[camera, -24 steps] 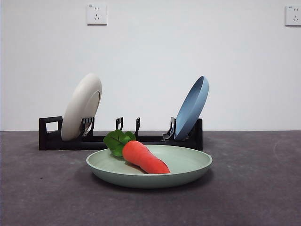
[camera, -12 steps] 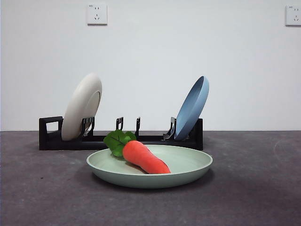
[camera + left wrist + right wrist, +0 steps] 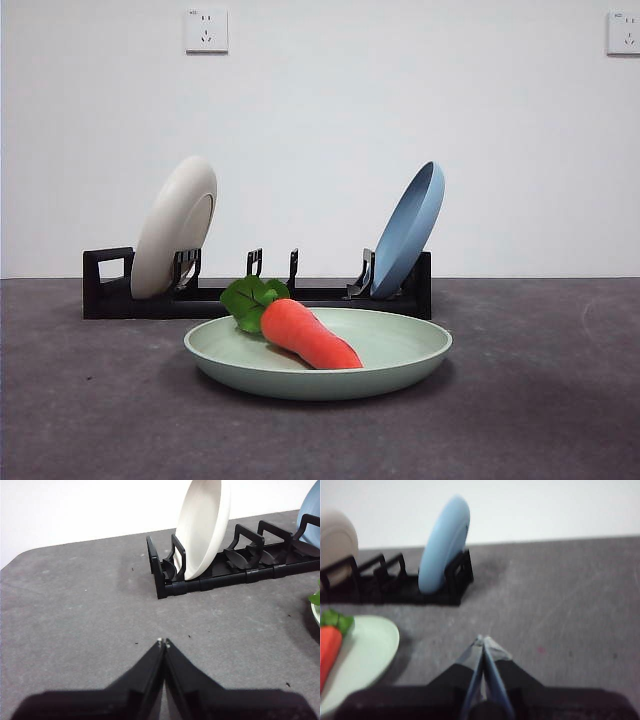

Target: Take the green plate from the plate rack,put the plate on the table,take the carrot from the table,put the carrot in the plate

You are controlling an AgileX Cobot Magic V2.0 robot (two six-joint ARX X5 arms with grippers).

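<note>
The green plate (image 3: pixel 318 358) lies flat on the table (image 3: pixel 530 420) in front of the plate rack (image 3: pixel 256 292). The carrot (image 3: pixel 305 334) rests in the plate, its leaves toward the rack. In the right wrist view the green plate (image 3: pixel 365 650) and carrot (image 3: pixel 330 647) sit off to one side of my right gripper (image 3: pixel 482 641), which is shut and empty above bare table. My left gripper (image 3: pixel 163 642) is shut and empty over the table, well short of the plate rack (image 3: pixel 235 567). Neither gripper shows in the front view.
A cream-white plate (image 3: pixel 175 226) stands in the rack's left slot and a blue plate (image 3: pixel 408 230) leans in its right slot. The white plate (image 3: pixel 202 527) and blue plate (image 3: pixel 443 542) also appear in the wrist views. A white wall stands behind the table.
</note>
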